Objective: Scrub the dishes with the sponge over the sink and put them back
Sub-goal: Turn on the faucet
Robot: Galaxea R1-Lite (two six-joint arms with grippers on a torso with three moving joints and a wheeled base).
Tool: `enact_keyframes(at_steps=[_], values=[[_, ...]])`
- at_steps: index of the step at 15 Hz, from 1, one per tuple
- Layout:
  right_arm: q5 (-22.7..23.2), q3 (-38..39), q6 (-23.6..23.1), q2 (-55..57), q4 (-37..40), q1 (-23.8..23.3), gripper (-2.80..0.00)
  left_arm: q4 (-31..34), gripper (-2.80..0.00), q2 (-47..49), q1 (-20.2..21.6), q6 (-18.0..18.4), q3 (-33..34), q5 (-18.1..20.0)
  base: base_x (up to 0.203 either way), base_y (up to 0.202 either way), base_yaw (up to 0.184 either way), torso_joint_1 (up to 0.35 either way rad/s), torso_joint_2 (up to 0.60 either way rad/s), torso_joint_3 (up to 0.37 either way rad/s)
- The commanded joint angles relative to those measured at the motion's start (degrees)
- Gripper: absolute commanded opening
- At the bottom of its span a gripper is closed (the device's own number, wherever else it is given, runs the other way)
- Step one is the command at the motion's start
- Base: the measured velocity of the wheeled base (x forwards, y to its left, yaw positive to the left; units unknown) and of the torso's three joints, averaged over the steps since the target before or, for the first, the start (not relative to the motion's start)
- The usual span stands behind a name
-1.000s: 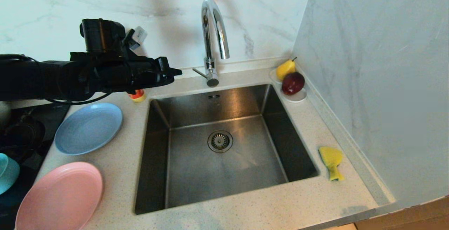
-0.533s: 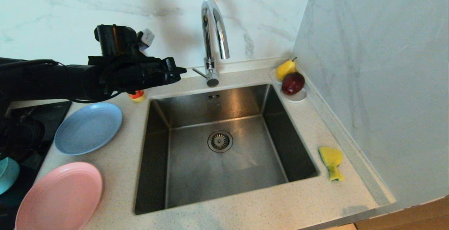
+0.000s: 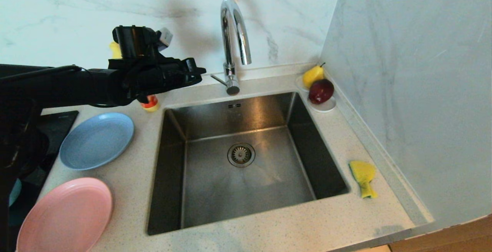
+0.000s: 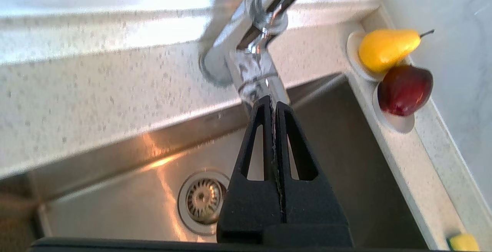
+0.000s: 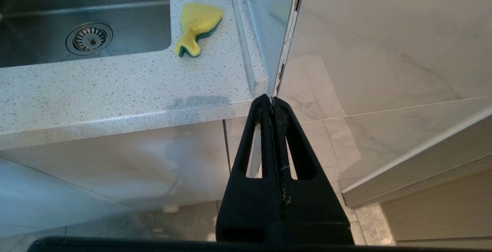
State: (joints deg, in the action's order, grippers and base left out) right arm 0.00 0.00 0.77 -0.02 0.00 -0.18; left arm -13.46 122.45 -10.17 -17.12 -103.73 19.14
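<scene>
A light-blue plate (image 3: 96,140) and a pink plate (image 3: 65,215) lie on the counter left of the steel sink (image 3: 230,190). Only a teal sliver of the bowl (image 3: 14,192) shows behind my left arm. The yellow sponge (image 3: 363,177) (image 5: 196,27) lies on the counter right of the sink. My left gripper (image 3: 201,71) (image 4: 271,100) is shut and empty. It hangs level above the sink's back left corner, its tips just short of the tap's lever (image 4: 250,63). My right gripper (image 5: 271,99) is shut and empty, parked low in front of the counter edge.
The tall chrome tap (image 3: 232,32) stands behind the sink. A pear (image 3: 312,75) and a dark red fruit (image 3: 321,90) sit on a white saucer (image 3: 326,107) in the back right corner. A small orange-yellow item (image 3: 150,104) stands under my left arm. A wall (image 3: 403,90) bounds the right side.
My left arm has reached further right towards the tap and its gripper has stayed at about the same height. The plates, sponge and right arm have not moved.
</scene>
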Motion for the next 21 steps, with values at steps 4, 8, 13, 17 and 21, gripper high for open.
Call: enact_keyframes(at_steps=[4,8,13,17,21], values=[[0.0,0.0,0.02,0.02,0.0,0.01,-2.8,-0.07,-2.8,3.61,0.06,-0.11,-5.22,-0.09,0.0,0.0,0.0,0.0,0.0,0.0],[0.0,0.0,0.02,0.02,0.0,0.01,-2.8,-0.8,-2.8,5.87,0.06,0.08,-6.13,-0.91,0.0,0.0,0.0,0.0,0.0,0.0],[0.0,0.0,0.02,0.02,0.0,0.01,-2.8,-2.52,-2.8,6.48,0.06,-0.04,-6.13,-1.46,0.0,0.0,0.0,0.0,0.0,0.0],[0.0,0.0,0.02,0.02,0.0,0.01,-2.8,-3.48,-2.8,7.36,-0.05,0.01,-6.13,-2.41,0.0,0.0,0.0,0.0,0.0,0.0],[0.0,0.0,0.02,0.02,0.0,0.01,-2.8,-3.42,-2.8,7.36,-0.81,-0.02,-6.13,-2.53,0.0,0.0,0.0,0.0,0.0,0.0]])
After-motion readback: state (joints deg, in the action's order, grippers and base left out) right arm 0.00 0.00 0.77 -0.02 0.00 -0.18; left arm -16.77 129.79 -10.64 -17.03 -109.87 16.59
